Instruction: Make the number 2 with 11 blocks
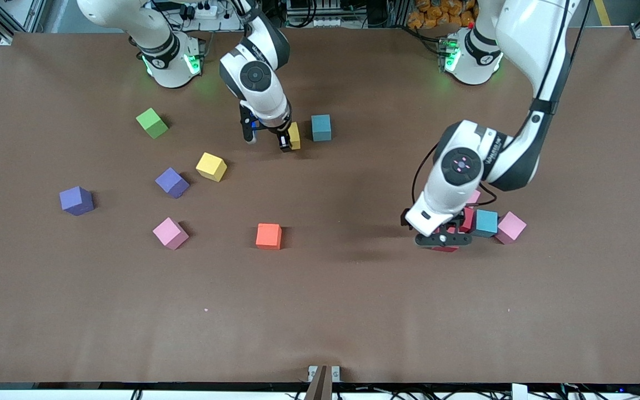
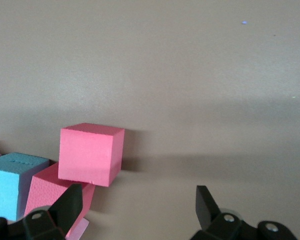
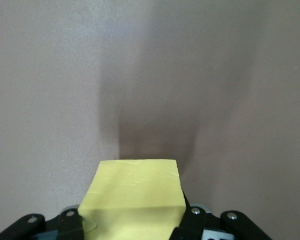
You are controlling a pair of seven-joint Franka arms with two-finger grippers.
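My right gripper (image 1: 288, 140) is shut on a yellow block (image 1: 295, 135), held just above the table beside a light blue block (image 1: 321, 127). In the right wrist view the yellow block (image 3: 135, 192) fills the jaws of the right gripper (image 3: 132, 222). My left gripper (image 1: 443, 240) hangs open over a tight cluster toward the left arm's end: red blocks (image 1: 468, 220), a light blue block (image 1: 486, 222) and a pink block (image 1: 511, 226). The left hand hides part of it. The left wrist view shows the left gripper (image 2: 138, 205) with nothing between its fingers, beside a red block (image 2: 90, 154).
Loose cubes lie toward the right arm's end: lime-green (image 1: 152, 123), yellow (image 1: 211, 166), two purple (image 1: 172, 182) (image 1: 76, 200), pink (image 1: 170, 233) and orange (image 1: 269, 236). Bare brown table (image 1: 320, 311) stretches along the edge nearest the front camera.
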